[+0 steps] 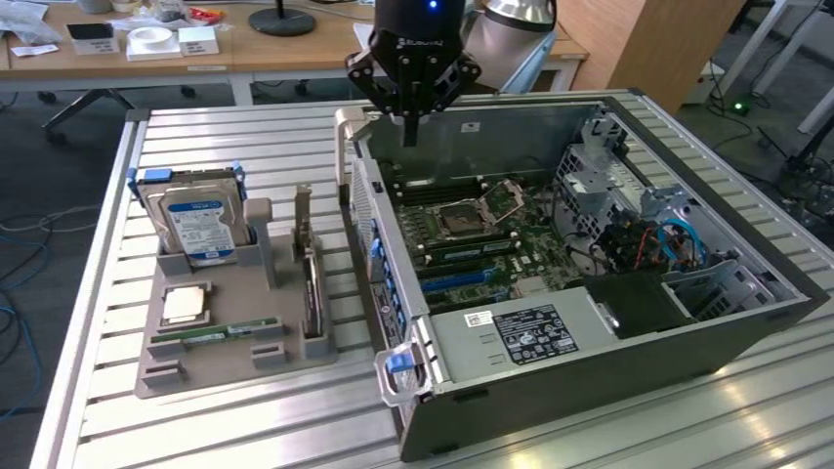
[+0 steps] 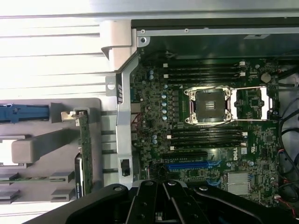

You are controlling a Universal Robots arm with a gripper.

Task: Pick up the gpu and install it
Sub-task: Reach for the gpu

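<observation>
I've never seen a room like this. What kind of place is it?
Probably a robot lab or workshop: an open computer case lies on a slatted table, a parts tray beside it, desks behind.

- The open computer case (image 1: 587, 386) is sitting on the bench (image 1: 222, 137), taking up the centre and the exterior view's right.
- The parts holder (image 1: 222, 369) is lying at lower left of the frame, just beside the case.
- The hard drive (image 1: 195, 227) is standing upright at the holder's upper end.
- The gpu (image 1: 311, 283) is standing on edge along the holder's case-side.
- The end effector (image 1: 410, 135) is hanging at upper centre, over the case's upper-left corner.
</observation>
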